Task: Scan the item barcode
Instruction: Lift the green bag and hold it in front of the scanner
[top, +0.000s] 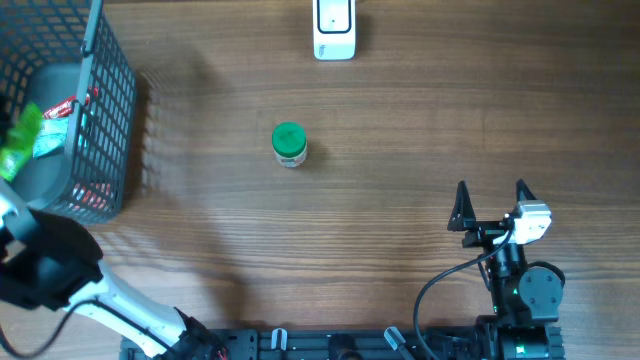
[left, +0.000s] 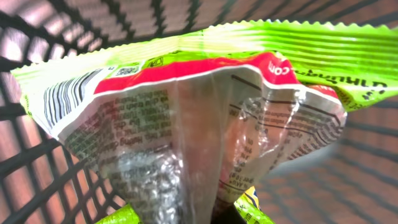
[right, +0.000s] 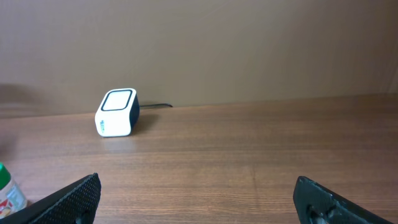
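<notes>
Your left hand (left: 219, 214) is clenched on the near edge of the light, floppy green-and-red foil snack packet (left: 186, 112) inside the black wire basket (top: 105, 100); I'd hold by that seam, since slick film slips and crumples over the barcode (left: 65, 99)

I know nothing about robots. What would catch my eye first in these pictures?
A crinkled green-and-red packet fills the left wrist view, barcode at its left end, in the dark mesh basket at the left edge of the table. A small green-lidded jar stands alone in the middle, and a white scanner sits at the far edge.
</notes>
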